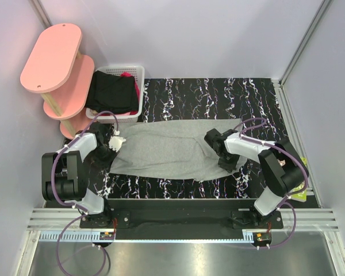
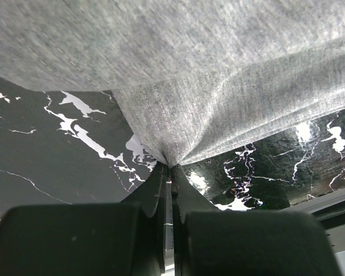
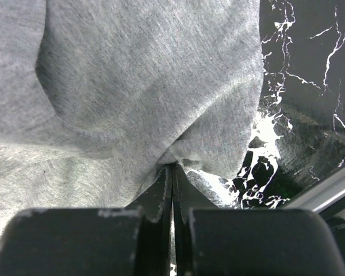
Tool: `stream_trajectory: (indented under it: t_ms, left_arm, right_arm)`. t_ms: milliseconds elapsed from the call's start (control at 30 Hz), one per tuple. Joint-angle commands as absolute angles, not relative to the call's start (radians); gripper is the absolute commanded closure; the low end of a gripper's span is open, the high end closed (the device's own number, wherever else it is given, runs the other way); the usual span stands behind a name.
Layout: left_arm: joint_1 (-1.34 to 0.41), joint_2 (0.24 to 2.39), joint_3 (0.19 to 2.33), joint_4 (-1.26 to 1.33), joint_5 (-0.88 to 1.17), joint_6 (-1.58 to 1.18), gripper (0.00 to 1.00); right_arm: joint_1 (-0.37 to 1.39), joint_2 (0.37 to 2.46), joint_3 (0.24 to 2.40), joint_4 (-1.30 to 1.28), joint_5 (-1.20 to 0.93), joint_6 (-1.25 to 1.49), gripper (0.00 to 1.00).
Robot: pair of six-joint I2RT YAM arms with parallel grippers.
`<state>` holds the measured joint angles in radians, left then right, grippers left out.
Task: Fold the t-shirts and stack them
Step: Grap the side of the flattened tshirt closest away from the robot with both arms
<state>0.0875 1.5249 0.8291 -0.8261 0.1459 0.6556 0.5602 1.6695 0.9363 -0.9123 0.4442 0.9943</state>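
A light grey t-shirt (image 1: pixel 167 149) lies stretched flat across the black marbled mat (image 1: pixel 218 98). My left gripper (image 1: pixel 111 148) sits at the shirt's left end. In the left wrist view this gripper (image 2: pixel 171 167) is shut on a pinched point of the grey cloth (image 2: pixel 207 75), which fans out from its tips. My right gripper (image 1: pixel 211 140) rests on the shirt's right end. In the right wrist view it (image 3: pixel 172 165) is shut on a gathered fold of the grey cloth (image 3: pixel 132 86). A black garment (image 1: pixel 110 92) and a bit of magenta cloth (image 1: pixel 126 74) lie in the basket.
The white lattice basket (image 1: pixel 140 86) stands at the mat's back left corner. A pink two-tier shelf (image 1: pixel 52 57) stands left of it. Grey walls close in both sides. A yellow-green item (image 1: pixel 302 192) lies by the right arm's base.
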Motion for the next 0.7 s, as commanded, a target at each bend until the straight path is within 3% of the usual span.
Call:
stream_trajectory:
  t_ms: [0, 100, 200, 267, 300, 333, 467, 667]
  left_arm:
    - [0.095, 1.49, 0.828, -0.839, 0.135, 0.67, 1.0]
    - [0.095, 1.488, 0.828, -0.844, 0.137, 0.67, 1.0]
    - [0.095, 1.489, 0.833, -0.842, 0.138, 0.67, 1.0]
    - [0.095, 1.489, 0.838, -0.845, 0.14, 0.667, 1.0]
    - [0.095, 1.489, 0.841, -0.847, 0.14, 0.667, 1.0]
    - [0.095, 1.489, 0.842, -0.848, 0.141, 0.667, 1.0]
    - [0.097, 1.473, 0.836, -0.859, 0.138, 0.67, 1.0]
    - [0.095, 1.457, 0.83, -0.864, 0.13, 0.681, 1.0]
  right_arm:
    - [0.549, 1.596, 0.91, -0.854, 0.422, 0.989, 1.0]
    - [0.549, 1.493, 0.896, -0.905, 0.382, 0.989, 1.0]
    - [0.549, 1.407, 0.879, -0.953, 0.39, 1.005, 0.86]
    - [0.548, 1.384, 0.871, -0.948, 0.39, 1.026, 0.67]
    - [0.548, 1.39, 0.871, -0.945, 0.382, 1.031, 0.43]
    - [0.546, 1.402, 0.876, -0.945, 0.379, 1.034, 0.39]
    - [0.548, 1.483, 0.888, -0.95, 0.361, 1.063, 0.3]
    - [0.545, 1.558, 0.873, -0.956, 0.356, 1.097, 0.32]
